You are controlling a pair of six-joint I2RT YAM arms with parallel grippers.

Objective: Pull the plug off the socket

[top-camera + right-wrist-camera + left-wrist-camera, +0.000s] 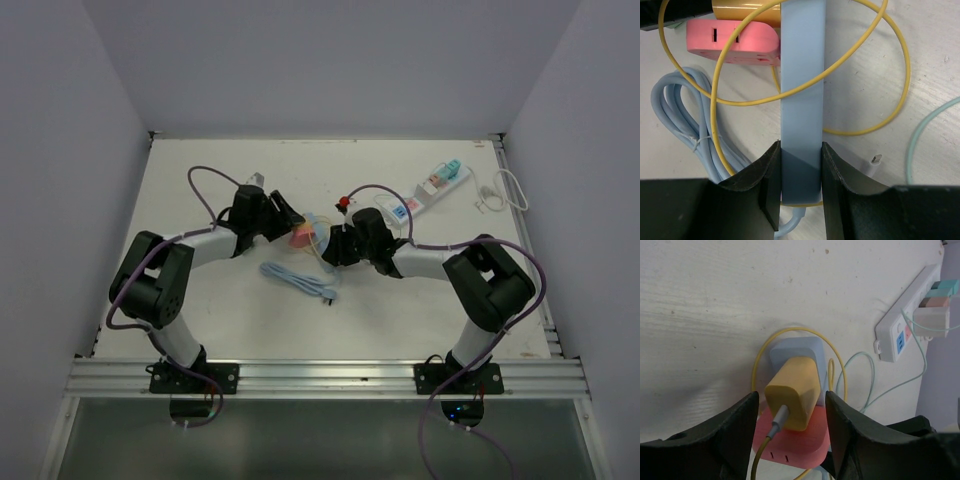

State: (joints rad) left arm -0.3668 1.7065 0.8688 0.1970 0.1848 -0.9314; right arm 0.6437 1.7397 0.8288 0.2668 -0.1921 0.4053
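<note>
Black fingers of the right pincer (799, 185) clamp the pale blue flat socket block (801, 95) near the middle of the white desk (715, 300), apparently steadying it, while the left pincer (790, 440) stands open astride the mustard-yellow boxy plug (792, 392), not yet gripping.

In the top view, the plug (303, 237) is largely hidden between both grippers; the right-wrist view's upper edge cuts off the socket (801, 90).
</note>
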